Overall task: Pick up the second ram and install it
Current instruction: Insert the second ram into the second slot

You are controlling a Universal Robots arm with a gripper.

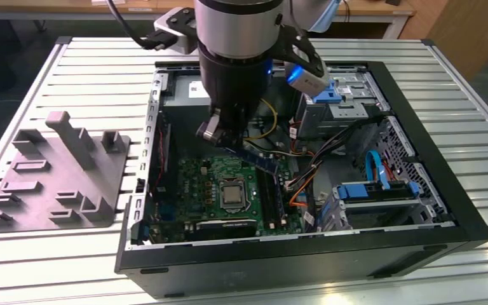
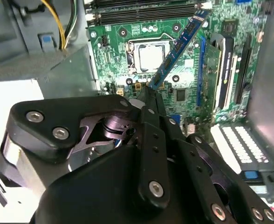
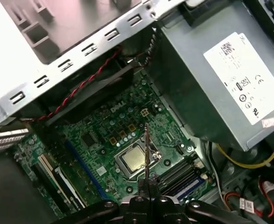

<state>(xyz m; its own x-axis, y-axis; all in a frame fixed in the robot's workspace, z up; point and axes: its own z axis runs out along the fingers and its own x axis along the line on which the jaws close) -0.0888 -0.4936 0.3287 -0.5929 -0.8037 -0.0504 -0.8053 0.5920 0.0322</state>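
A slatted white desk (image 1: 74,63) carries an open computer case (image 1: 295,260). Inside it, the second ram (image 1: 257,159) hangs over the green motherboard (image 1: 201,184), not yet seated. The claw (image 1: 218,136) is closed on one end of the stick. Its long axis slants away from the claw toward the exterior view's right, free end aimed at the board. A clean install likely depends on squaring it to the black memory slots (image 2: 141,11) and pressing evenly.

In the exterior view we find the rack (image 1: 58,171) at the case's (image 1: 312,260) nine o'clock on the counter (image 1: 447,76); inside, the second ram (image 1: 257,160), held in the gripper (image 1: 218,141), hangs over the motherboard (image 1: 197,184).
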